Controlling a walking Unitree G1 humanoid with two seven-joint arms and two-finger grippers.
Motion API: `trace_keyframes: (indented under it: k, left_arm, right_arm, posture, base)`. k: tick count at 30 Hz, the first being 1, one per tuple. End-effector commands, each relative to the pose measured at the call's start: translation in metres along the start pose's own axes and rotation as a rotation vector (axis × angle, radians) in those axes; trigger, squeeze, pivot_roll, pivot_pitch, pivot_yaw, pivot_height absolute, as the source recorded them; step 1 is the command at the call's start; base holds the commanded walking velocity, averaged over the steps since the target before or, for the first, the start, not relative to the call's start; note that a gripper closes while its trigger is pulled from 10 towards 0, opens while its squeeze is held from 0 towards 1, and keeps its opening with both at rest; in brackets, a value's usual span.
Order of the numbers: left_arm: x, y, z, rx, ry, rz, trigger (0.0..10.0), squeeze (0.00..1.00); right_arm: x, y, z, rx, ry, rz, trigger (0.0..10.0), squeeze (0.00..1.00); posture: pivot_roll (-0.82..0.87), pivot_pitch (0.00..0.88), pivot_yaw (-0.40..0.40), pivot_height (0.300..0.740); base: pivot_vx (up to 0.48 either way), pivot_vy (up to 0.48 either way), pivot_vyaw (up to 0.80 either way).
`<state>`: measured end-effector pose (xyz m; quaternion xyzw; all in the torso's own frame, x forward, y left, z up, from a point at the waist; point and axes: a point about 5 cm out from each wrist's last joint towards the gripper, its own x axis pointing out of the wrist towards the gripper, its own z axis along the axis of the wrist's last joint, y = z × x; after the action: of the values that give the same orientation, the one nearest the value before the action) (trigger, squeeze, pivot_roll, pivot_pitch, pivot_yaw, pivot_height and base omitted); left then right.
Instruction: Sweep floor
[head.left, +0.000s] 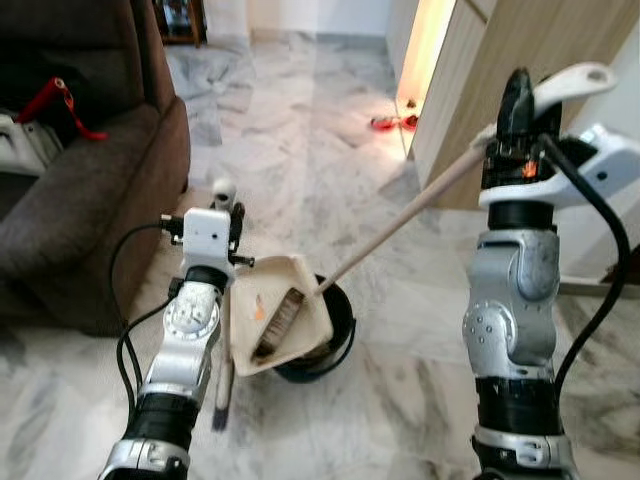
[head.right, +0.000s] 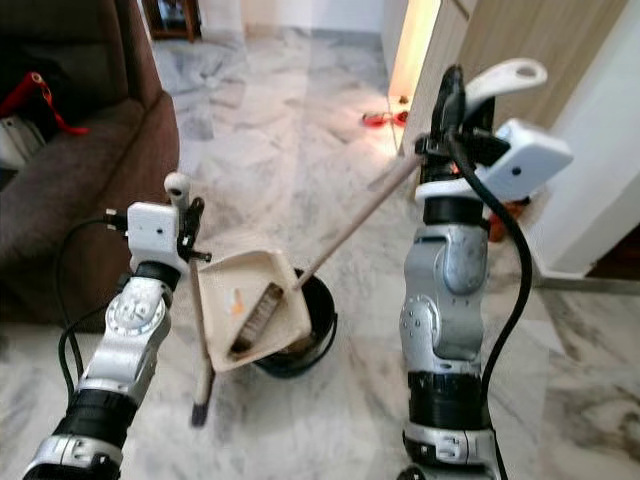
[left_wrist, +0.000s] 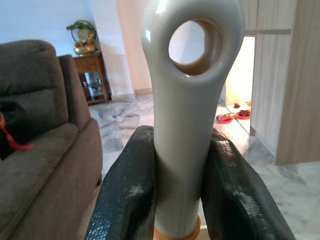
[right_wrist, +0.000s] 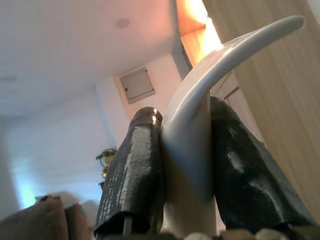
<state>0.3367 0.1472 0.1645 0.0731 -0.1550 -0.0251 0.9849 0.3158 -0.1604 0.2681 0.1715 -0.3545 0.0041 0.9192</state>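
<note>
Clamped tight in left pincer (head.left: 228, 205): broom handle, pan tilted over black bin (head.left: 335, 330). Gripped by right pincer (head.left: 520, 100): dustpan, shaft slanting down-left, bristles (in the pan).

You're over a grey-veined marble floor (head.left: 300, 130). A black bin (head.left: 335, 335) and a brown sofa (head.left: 90, 200) stand on it. Red items (head.left: 393, 122) lie by the doorway.

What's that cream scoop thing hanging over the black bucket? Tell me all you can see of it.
It is a dustpan, cream-coloured and plastic-looking, tipped over the black bucket. A brush head and an orange scrap lie inside it. Its long pale handle slants up to the right gripper, whose black fingers clamp it just below a curved white grip end. The pan seems to rest against the bucket's rim; contact is unclear.
</note>
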Motion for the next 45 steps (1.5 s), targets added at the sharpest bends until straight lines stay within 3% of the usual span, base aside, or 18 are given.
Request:
trace_keyframes:
  k: [1, 26, 37, 45]
  left_arm:
    - [0.006, -0.009, 0.018, -0.02, -0.079, -0.027, 10.0, 0.0]
    - [0.001, -0.004, 0.015, -0.005, -0.067, -0.026, 10.0, 0.0]
    - [-0.001, -0.002, 0.014, 0.0, -0.065, -0.029, 10.0, 0.0]
    - [0.0, -0.002, 0.014, -0.001, -0.067, -0.03, 10.0, 0.0]
  right_arm:
    - [0.005, 0.003, 0.015, 0.019, -0.076, 0.002, 10.0, 0.0]
    - [0.003, 0.01, 0.013, 0.038, -0.06, 0.021, 10.0, 0.0]
    - [0.003, 0.012, 0.013, 0.037, -0.062, 0.023, 10.0, 0.0]
    - [-0.001, 0.027, 0.02, -0.047, -0.103, 0.103, 10.0, 0.0]
  posture:
    - [0.13, 0.058, -0.039, 0.74]
    - [0.13, 0.06, -0.04, 0.74]
    - [0.13, 0.062, -0.038, 0.74]
    - [0.13, 0.065, -0.037, 0.74]
  base:
    - [0.382, 0.0, 0.0]
    - [0.379, 0.0, 0.0]
    - [0.0, 0.0, 0.0]
    - [0.0, 0.0, 0.0]
